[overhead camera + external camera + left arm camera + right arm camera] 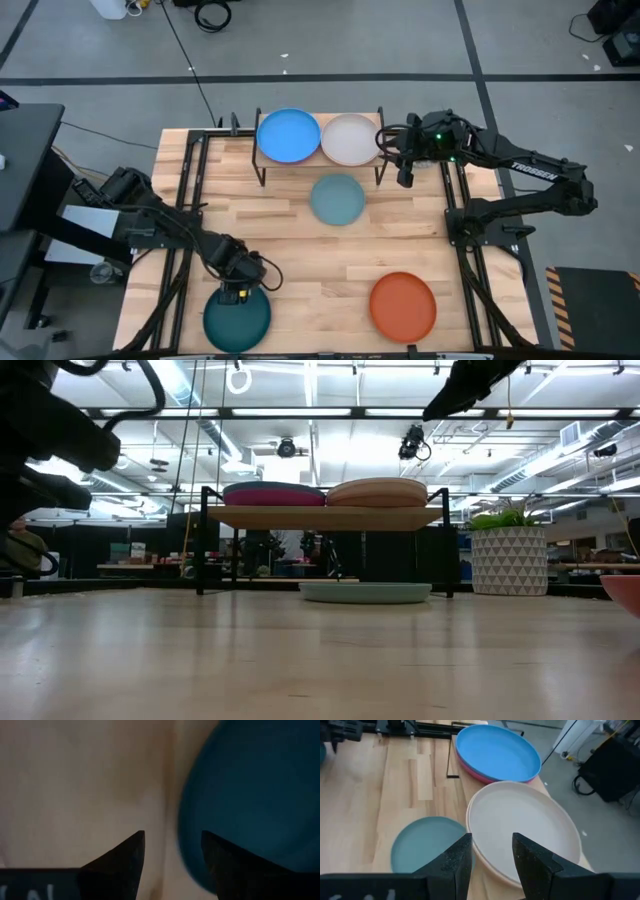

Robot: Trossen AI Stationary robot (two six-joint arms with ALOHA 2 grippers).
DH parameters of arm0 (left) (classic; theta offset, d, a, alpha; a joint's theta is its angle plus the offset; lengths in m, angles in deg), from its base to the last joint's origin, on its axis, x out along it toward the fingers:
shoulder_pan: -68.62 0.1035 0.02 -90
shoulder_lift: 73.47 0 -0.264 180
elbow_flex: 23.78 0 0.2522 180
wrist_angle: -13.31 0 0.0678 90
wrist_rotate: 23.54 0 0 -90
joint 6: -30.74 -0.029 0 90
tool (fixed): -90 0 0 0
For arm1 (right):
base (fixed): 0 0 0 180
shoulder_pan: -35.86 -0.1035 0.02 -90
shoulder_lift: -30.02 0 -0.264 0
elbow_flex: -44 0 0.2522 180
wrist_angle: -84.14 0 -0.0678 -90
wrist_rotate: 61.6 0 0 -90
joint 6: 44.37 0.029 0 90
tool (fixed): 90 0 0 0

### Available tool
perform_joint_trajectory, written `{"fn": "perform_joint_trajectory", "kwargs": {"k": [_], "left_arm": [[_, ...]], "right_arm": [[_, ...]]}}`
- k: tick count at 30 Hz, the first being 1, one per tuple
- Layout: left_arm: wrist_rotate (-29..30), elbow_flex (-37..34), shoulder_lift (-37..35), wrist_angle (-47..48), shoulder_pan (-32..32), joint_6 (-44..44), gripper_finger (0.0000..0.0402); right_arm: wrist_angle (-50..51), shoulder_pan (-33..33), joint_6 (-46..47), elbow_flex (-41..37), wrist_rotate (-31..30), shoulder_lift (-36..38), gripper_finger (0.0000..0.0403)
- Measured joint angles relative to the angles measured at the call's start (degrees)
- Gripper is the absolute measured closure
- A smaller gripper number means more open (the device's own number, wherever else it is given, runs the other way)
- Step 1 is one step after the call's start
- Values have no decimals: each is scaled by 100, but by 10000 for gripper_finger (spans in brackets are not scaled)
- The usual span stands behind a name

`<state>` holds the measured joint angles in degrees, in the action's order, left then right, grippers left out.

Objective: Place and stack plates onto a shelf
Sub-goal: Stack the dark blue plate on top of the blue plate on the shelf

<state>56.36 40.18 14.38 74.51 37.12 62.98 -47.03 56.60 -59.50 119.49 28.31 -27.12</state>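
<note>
Teal plate (237, 319) just under open left claw (238, 293), near rim.

Shelf (320, 166) with two plate stacks (289, 135); three plates flat on table

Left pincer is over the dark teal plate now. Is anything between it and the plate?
Nothing visible. The left pincer hangs open right at the dark teal plate's edge, with only bare table around it.
</note>
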Motion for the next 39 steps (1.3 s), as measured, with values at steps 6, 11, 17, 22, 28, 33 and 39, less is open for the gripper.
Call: {"fn": "perform_joint_trajectory", "kwargs": {"k": [6, 11, 17, 22, 28, 33, 39], "left_arm": [[87, 0, 197, -303, -29, 140, 201], [183, 0, 302, -228, -20, 474, 220], [586, -2, 375, 171, 199, 1994, 255], [851, 0, 376, -33, 520, 2833, 271], [1234, 0, 363, -85, 846, 3501, 283], [1296, 0, 348, -93, 1082, 3812, 285], [1341, -2, 32, -198, 1230, 3603, 286]], "right_arm": [[-138, -9, -170, 0, -156, 15, 257], [-207, -9, -200, 0, -155, 9, 257], [-231, -9, -259, 0, -152, 9, 257], [-374, -9, -292, 0, -143, 9, 257], [-374, -9, -300, 0, -132, 9, 257], [-343, -9, -296, 0, -132, 63, 257], [-334, -9, -267, 0, -132, 94, 257]]}}
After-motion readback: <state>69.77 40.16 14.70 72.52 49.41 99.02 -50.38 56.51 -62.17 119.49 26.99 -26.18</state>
